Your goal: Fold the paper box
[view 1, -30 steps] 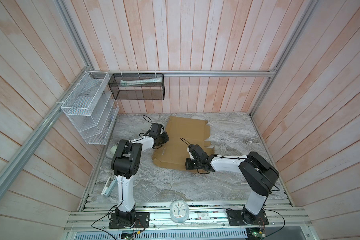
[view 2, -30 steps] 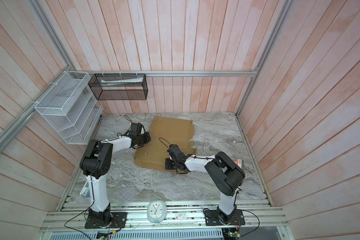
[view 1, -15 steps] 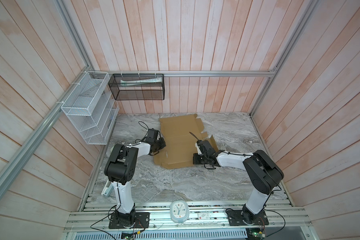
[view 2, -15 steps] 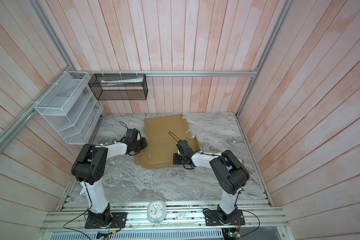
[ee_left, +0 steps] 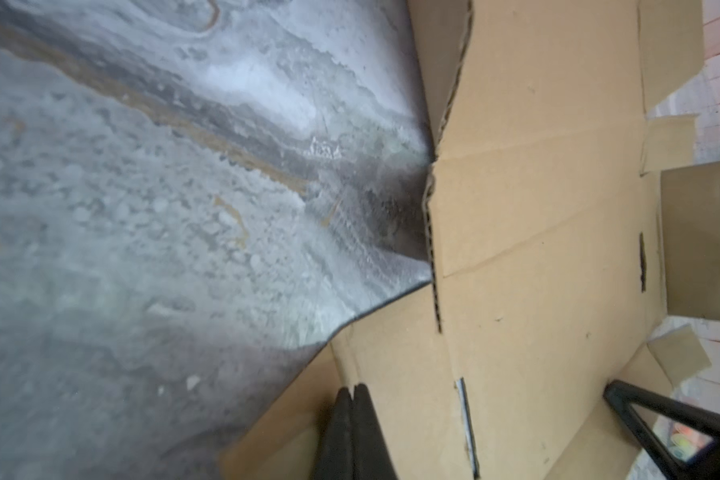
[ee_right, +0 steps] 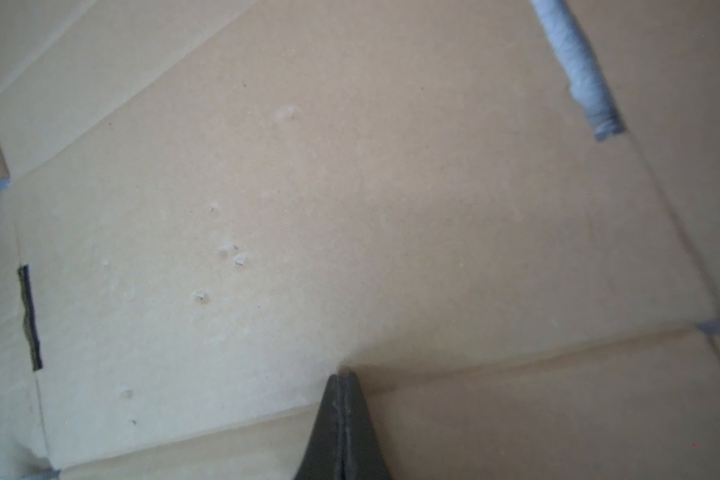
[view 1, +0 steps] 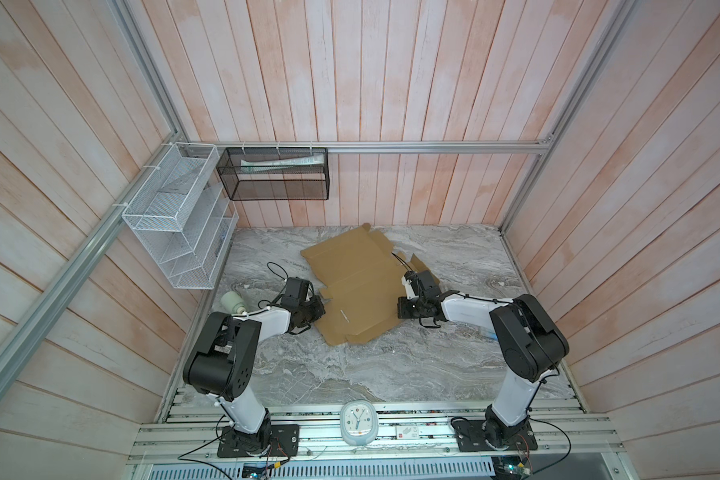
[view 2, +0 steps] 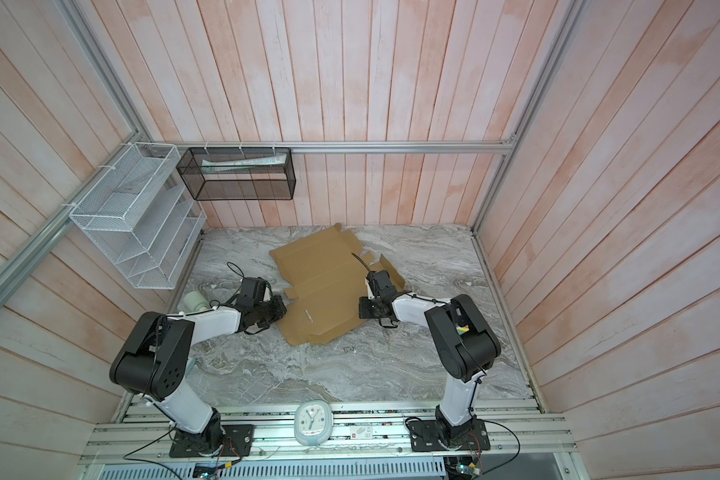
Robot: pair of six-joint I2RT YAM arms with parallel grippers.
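Note:
The paper box [view 1: 358, 278] [view 2: 323, 278] is a flat brown cardboard sheet with flaps and creases, lying on the marble table in both top views. My left gripper [view 1: 320, 311] [view 2: 284, 309] is at the sheet's left edge. In the left wrist view it [ee_left: 354, 388] is shut, with its tips resting on the cardboard [ee_left: 537, 208] beside a crease and nothing between them. My right gripper [view 1: 400, 308] [view 2: 361, 309] is on the sheet's right side. In the right wrist view it [ee_right: 341, 374] is shut, with its tips pressed on the cardboard [ee_right: 350, 187] at a crease line.
A white wire rack [view 1: 175, 232] hangs on the left wall. A black mesh basket [view 1: 275, 174] hangs on the back wall. A pale bulb-shaped object [view 1: 231, 301] lies by the left arm. A small clock [view 1: 357, 424] sits on the front rail.
The sheet has turned and now lies flatter. My left gripper has slid along the sheet's left edge toward the front. My right gripper has moved right and slightly back. Both stayed shut.

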